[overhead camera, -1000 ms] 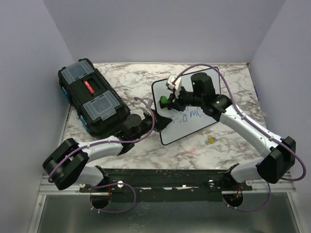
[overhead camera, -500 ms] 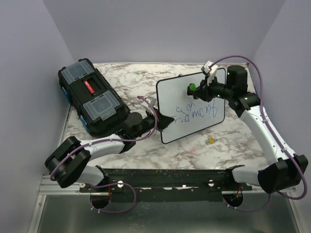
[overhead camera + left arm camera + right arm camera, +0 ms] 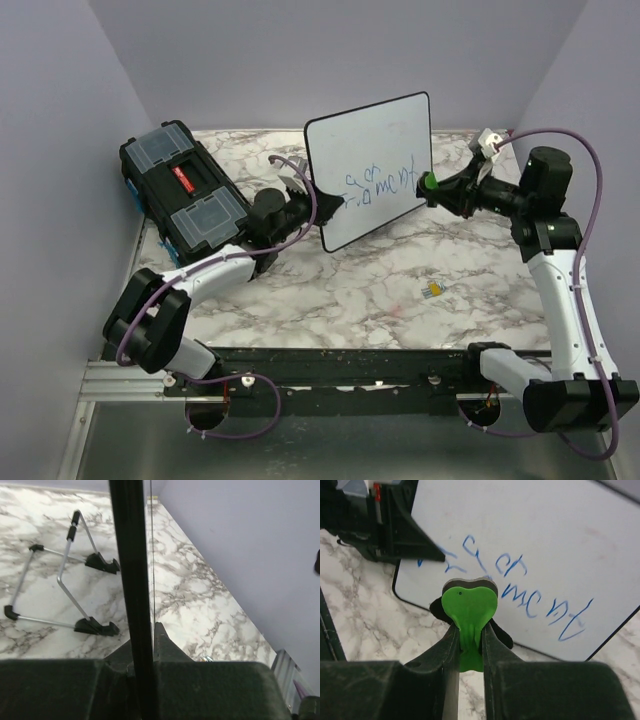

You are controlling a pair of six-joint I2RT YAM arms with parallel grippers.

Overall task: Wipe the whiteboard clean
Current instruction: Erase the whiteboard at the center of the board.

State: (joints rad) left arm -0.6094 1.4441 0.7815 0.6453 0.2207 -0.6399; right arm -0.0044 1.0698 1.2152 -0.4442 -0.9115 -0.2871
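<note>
The whiteboard point(image 3: 370, 165) stands raised on edge above the table, its face with blue handwriting point(image 3: 378, 185) turned to the camera. My left gripper point(image 3: 322, 205) is shut on its lower left edge; in the left wrist view the black frame point(image 3: 131, 580) runs up between the fingers of the left gripper point(image 3: 142, 636). My right gripper point(image 3: 442, 187) is shut on a green eraser point(image 3: 428, 183) at the board's right edge. In the right wrist view the green eraser point(image 3: 469, 607) sits in the right gripper point(image 3: 469, 629), facing the whiteboard point(image 3: 535, 535). Contact cannot be told.
A black toolbox point(image 3: 190, 200) lies at the left of the marble table point(image 3: 330, 290). A wire stand with black feet point(image 3: 75, 575) rests on the table behind the board. A small yellow-grey item point(image 3: 432, 290) lies near the front right. Purple walls enclose three sides.
The left gripper has lifted the already raised whiteboard a little higher and farther back. The right arm has swung right with the eraser, from over the board's face to its right edge.
</note>
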